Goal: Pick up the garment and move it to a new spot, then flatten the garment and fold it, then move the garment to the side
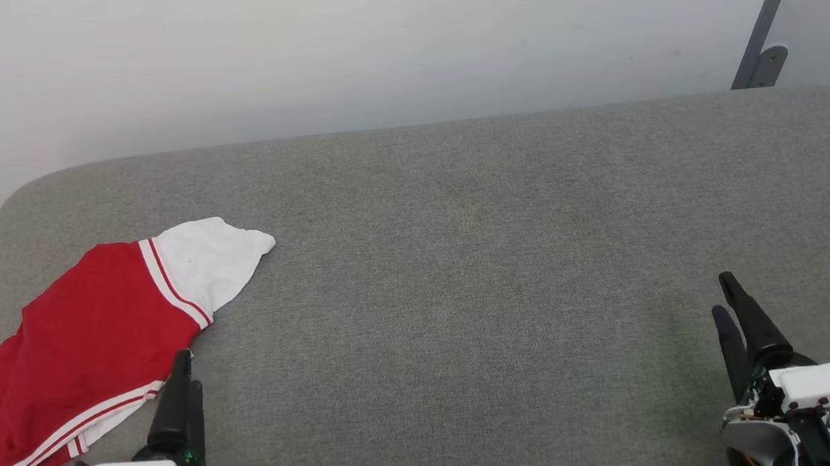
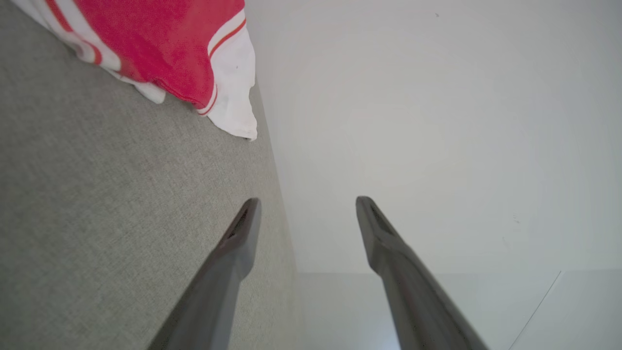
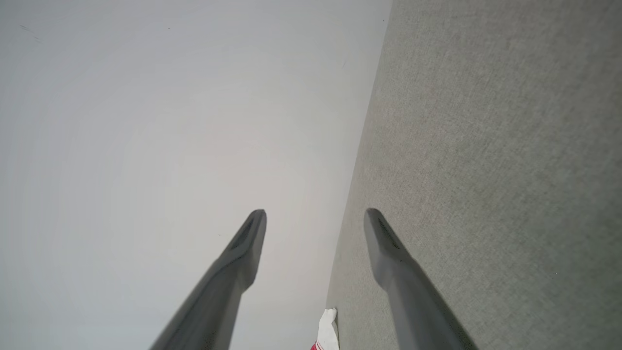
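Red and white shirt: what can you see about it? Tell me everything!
The soft red jersey shirt has a white sleeve and white bands edged with thin red stripes. It lies rumpled, not flat, at the left edge of the grey fabric-covered surface. The open left gripper with dark fingers hovers beside its hem, holding nothing.

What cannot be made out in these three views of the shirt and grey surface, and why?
- Garment, head view: crumpled over itself, hiding its neckline and any second sleeve; the left edge cuts its red end.
- Garment, left wrist view: top edge cuts it off.
- Garment, right wrist view: bottom edge leaves just a small corner.
- Grey surface, head view: right end runs past the edge.
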`<state>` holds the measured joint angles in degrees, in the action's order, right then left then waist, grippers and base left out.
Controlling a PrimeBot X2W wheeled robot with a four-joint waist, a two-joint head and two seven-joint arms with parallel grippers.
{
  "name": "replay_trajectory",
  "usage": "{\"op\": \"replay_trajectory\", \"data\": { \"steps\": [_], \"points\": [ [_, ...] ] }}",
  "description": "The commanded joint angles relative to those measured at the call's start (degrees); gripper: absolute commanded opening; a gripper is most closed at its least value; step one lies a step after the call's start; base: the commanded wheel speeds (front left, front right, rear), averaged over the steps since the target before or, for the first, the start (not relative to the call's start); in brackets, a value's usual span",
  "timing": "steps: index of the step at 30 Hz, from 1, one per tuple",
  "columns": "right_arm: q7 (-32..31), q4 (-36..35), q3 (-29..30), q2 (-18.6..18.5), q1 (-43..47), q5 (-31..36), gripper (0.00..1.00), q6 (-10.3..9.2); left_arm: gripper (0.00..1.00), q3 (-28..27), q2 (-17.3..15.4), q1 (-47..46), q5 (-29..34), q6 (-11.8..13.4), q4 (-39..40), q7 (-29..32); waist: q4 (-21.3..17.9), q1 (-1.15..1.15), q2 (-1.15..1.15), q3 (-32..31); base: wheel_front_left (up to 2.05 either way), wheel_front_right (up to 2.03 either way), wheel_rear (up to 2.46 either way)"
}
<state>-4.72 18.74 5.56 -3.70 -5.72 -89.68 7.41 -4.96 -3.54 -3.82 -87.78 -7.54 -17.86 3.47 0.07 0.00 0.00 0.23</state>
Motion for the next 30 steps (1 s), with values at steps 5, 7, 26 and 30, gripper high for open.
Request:
{"op": "replay_trajectory", "data": {
  "steps": [5, 7, 26, 30],
  "points": [
    [1.92, -0.5, -1.55, -1.8, -2.93, 3.54, 1.0, 0.07, 1.0, 1.23, -1.55, -2.69, 5.7, 0.33, 0.61, -1.58, 0.05, 0.0, 0.0, 0.01, 0.0, 0.0, 0.0],
    [2.58, -0.29, -2.19, -2.37, -3.39, 4.86, 1.0, 0.07, 1.0, 1.33, -1.83, -2.89, 8.21, 0.62, 0.82, -2.1, 0.08, 0.0, 0.0, 0.01, 0.0, 0.0, 0.0],
    [7.87, 3.01, -8.09, -7.81, -7.83, 27.03, 1.0, 0.08, 1.0, 2.97, -3.4, -2.91, 34.14, 2.37, 3.04, -6.63, 0.41, 0.0, 0.0, 0.05, 0.0, 0.0, 0.0],
    [8.47, 3.22, -8.25, -8.22, -8.29, 30.91, 1.0, 0.08, 1.0, 3.24, -3.62, -2.9, 37.14, 2.36, 3.34, -7.23, 0.42, 0.0, 0.0, 0.05, 0.0, 0.0, 0.0]
  ]
}}
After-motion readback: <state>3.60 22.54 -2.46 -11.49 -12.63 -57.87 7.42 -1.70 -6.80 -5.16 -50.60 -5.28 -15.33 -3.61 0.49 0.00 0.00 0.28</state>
